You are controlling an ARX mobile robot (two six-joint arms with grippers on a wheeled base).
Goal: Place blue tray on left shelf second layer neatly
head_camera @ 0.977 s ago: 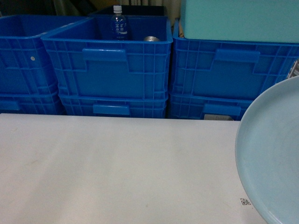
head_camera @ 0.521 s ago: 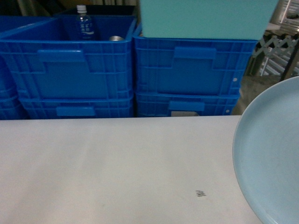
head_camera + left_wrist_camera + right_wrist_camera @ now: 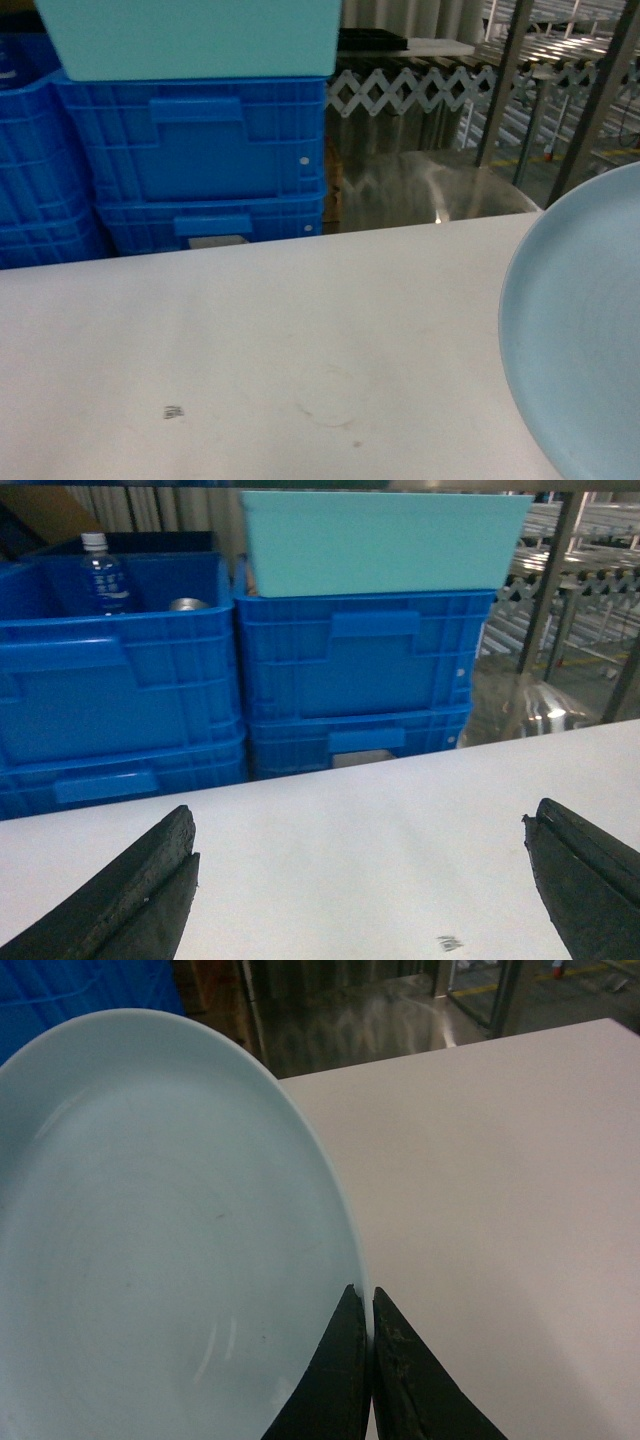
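On my head view, the tray (image 3: 580,340) fills the lower right, cut off by the frame's right and bottom edges, its hollow face turned toward the camera and left; with only part showing I cannot tell its long axis. It sits above the white bench (image 3: 250,350). Behind the bench stand stacked blue crates (image 3: 200,160) with a teal box (image 3: 190,35) on top, and to the right a shiny steel surface (image 3: 430,185) with metal uprights behind it.

On the left wrist view, the left gripper (image 3: 365,880) has its jaws wide apart over the bench, holding nothing. A bottle (image 3: 103,572) stands in the left crate.

On the right wrist view, the right gripper (image 3: 371,1305) has its jaws pinched together on the tray's rim at its right edge. The tray's hollow faces up toward the camera, spreading left from the jaws, over the bench.
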